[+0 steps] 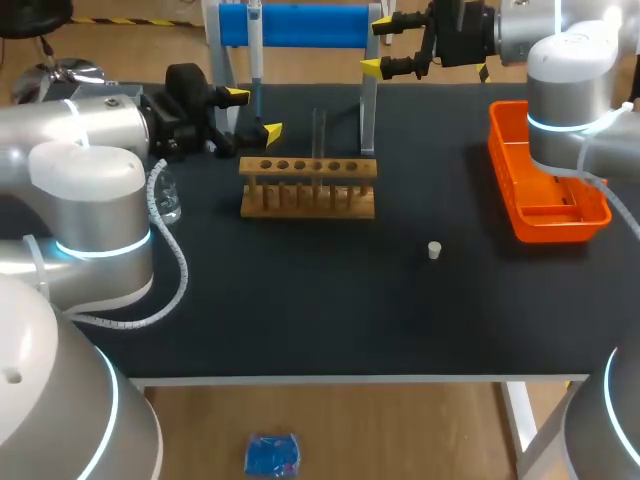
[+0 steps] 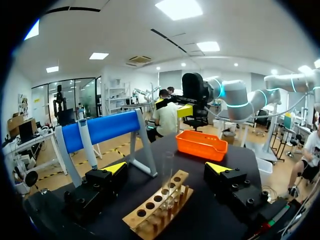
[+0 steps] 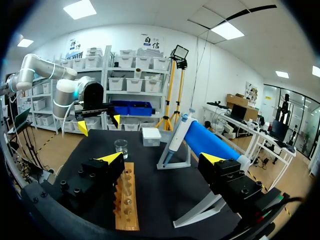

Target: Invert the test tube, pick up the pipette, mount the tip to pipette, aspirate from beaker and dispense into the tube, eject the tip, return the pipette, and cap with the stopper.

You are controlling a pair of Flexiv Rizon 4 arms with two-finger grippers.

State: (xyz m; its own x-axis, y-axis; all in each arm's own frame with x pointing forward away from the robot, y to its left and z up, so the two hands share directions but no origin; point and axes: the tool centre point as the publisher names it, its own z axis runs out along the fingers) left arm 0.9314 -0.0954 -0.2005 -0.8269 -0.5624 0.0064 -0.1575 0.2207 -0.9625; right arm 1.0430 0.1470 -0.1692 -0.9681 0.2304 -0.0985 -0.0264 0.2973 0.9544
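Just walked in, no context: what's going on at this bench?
Neither gripper holds anything. The left gripper is open, with the test tube upright in the wooden rack just ahead of it. The right gripper is open near the blue stand, where the pipette hangs. The stopper sits loose on the table.

Orange tray (image 1: 505, 170); blue stand bar (image 1: 295, 25); black table (image 1: 330, 300); tan rack (image 1: 308, 190); white stopper (image 1: 434, 250).

Test tube (image 1: 319, 135) upright (in rack (image 1: 308, 190))

Beaker (image 1: 170, 205) half behind left arm (image 1: 90, 195)
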